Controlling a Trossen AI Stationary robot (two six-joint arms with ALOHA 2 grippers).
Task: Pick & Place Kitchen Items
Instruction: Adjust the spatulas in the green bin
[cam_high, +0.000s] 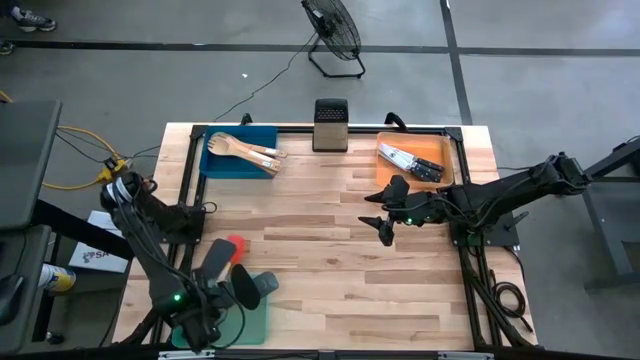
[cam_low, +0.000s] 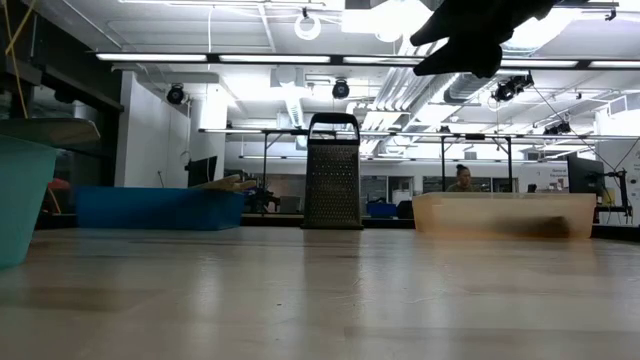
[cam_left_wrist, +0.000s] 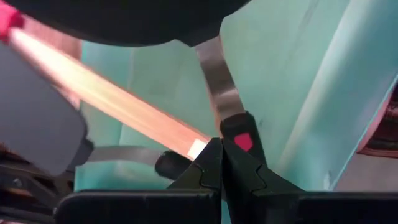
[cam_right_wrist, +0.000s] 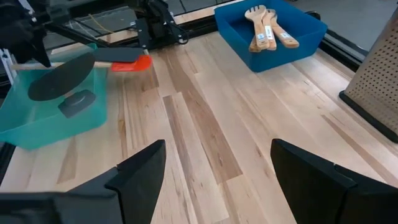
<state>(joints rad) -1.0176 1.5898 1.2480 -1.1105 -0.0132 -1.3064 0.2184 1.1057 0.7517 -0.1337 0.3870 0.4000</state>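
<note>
blue tray, box grater, orange tray along far edge; green tray near; floor fan.

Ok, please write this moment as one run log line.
left end effector: shut, over green tray | right end effector: open, empty, above table

Layout: box grater at the worktop rear edge between two trays; the right fingers hover mid-worktop; the left fingers lie over the near tray holding spatulas.
</note>
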